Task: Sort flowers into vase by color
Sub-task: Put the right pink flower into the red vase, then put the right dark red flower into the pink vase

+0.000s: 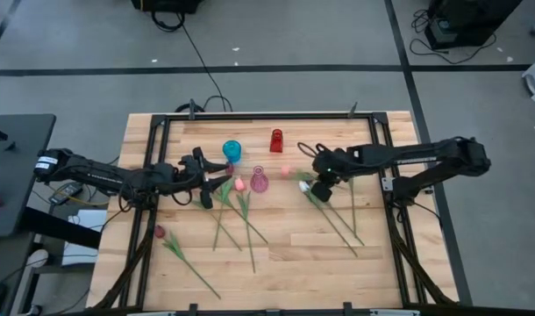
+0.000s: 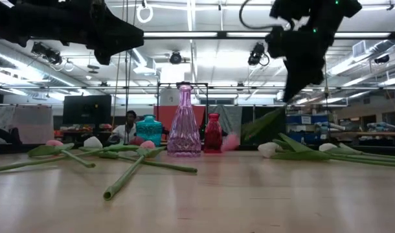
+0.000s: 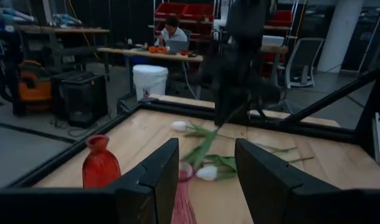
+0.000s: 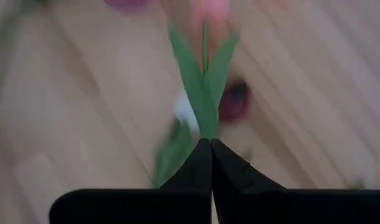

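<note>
My right claw (image 4: 210, 146) is pinched shut on a pink tulip (image 4: 205, 15), thin green stem and two long leaves, lifted right of centre in the overhead frame; three vases stand mid-table, blue (image 1: 231, 150), red (image 1: 276, 140), pink (image 1: 259, 181); my left claw (image 1: 213, 168) hangs wide beside them.

Seated person (image 3: 172, 31), white bucket (image 3: 151, 79)

Pink tulip (image 4: 209, 12), perhaps; green leaves (image 4: 199, 87).
</note>
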Controlling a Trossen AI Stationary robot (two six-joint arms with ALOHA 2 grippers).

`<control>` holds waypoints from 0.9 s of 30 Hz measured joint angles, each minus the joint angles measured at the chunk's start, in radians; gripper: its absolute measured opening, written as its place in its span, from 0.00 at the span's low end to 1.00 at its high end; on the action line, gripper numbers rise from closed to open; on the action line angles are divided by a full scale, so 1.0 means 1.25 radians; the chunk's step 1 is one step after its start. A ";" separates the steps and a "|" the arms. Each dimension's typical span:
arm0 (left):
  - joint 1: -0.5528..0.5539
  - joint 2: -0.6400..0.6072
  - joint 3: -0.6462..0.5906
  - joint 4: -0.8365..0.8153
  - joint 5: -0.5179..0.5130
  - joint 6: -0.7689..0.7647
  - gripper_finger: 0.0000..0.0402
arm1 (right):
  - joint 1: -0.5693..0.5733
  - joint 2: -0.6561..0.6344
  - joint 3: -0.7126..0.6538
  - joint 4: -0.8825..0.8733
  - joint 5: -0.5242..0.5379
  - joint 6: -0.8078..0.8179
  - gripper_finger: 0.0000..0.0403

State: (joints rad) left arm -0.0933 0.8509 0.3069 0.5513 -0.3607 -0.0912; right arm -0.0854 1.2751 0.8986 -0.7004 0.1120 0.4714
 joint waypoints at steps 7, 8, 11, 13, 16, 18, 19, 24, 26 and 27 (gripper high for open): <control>-0.001 0.000 0.000 -0.055 0.000 -0.061 0.41 | 0.000 -0.004 0.002 -0.026 -0.041 0.004 0.04; -0.001 0.000 0.000 -0.061 0.000 -0.066 0.41 | 0.003 0.008 0.002 -0.036 -0.044 0.007 0.06; -0.001 0.000 0.000 -0.066 0.000 -0.077 0.41 | 0.009 0.055 0.001 -0.065 -0.055 0.025 0.14; -0.001 0.000 0.000 -0.066 0.000 -0.077 0.41 | 0.010 0.087 0.001 -0.063 -0.091 0.029 0.20; -0.001 0.000 0.000 -0.067 0.000 -0.077 0.41 | 0.009 0.129 0.001 -0.067 -0.123 0.053 0.26; -0.001 0.000 0.000 -0.067 0.000 -0.077 0.41 | 0.008 0.148 0.001 -0.077 -0.107 0.060 0.27; -0.001 0.000 0.000 -0.067 0.000 -0.077 0.41 | 0.008 0.157 0.001 -0.078 -0.095 0.060 0.28; -0.001 0.000 0.000 -0.066 -0.001 -0.076 0.41 | 0.007 0.209 0.001 -0.064 -0.085 0.060 0.27; -0.001 0.000 0.000 -0.066 -0.001 -0.076 0.41 | 0.008 0.231 0.001 -0.062 -0.072 0.055 0.26; -0.001 0.000 0.000 -0.066 -0.001 -0.075 0.41 | 0.008 0.241 0.001 -0.060 -0.065 0.047 0.26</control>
State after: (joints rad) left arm -0.0945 0.8509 0.3065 0.4683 -0.3618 -0.1852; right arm -0.0757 1.5761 0.9001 -0.7758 0.0310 0.5299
